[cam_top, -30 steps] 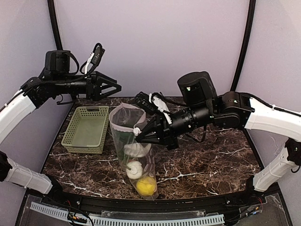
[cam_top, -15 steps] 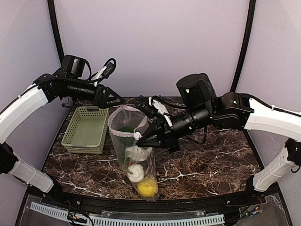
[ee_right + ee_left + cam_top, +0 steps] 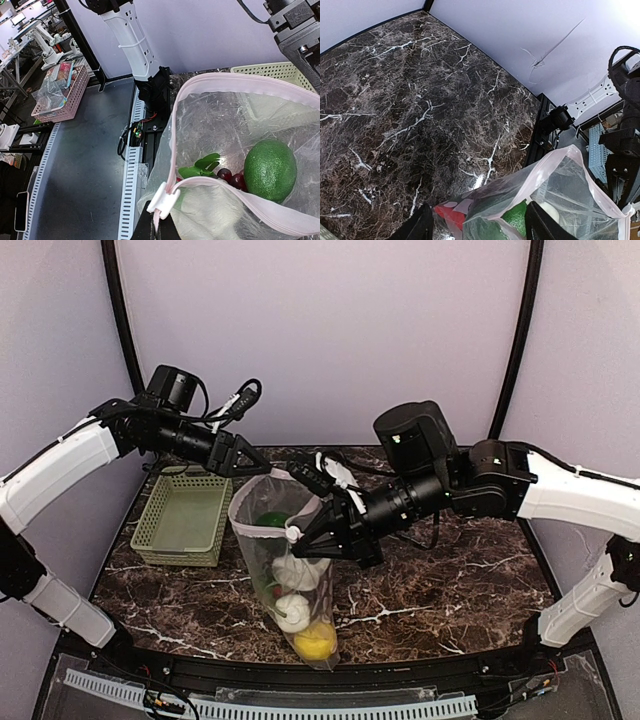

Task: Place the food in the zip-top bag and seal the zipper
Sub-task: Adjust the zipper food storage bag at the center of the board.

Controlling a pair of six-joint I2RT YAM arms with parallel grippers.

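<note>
walls (image 3: 320, 340): pale lilac | tabletop (image 3: 450, 590): dark white-veined marble | floor (image 3: 80, 165): grey

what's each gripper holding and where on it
Right gripper pinches the zip-top bag at its zipper, beside the white slider. Left gripper is open near the far rim, holding nothing.

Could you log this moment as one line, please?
food: bagged | zip-top bag: mouth open | right gripper: shut on zipper | left gripper: open

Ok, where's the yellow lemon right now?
In the top view the yellow lemon sits at the bottom of the zip-top bag, just under a white round piece, left of centre near the front edge of the table.
</note>
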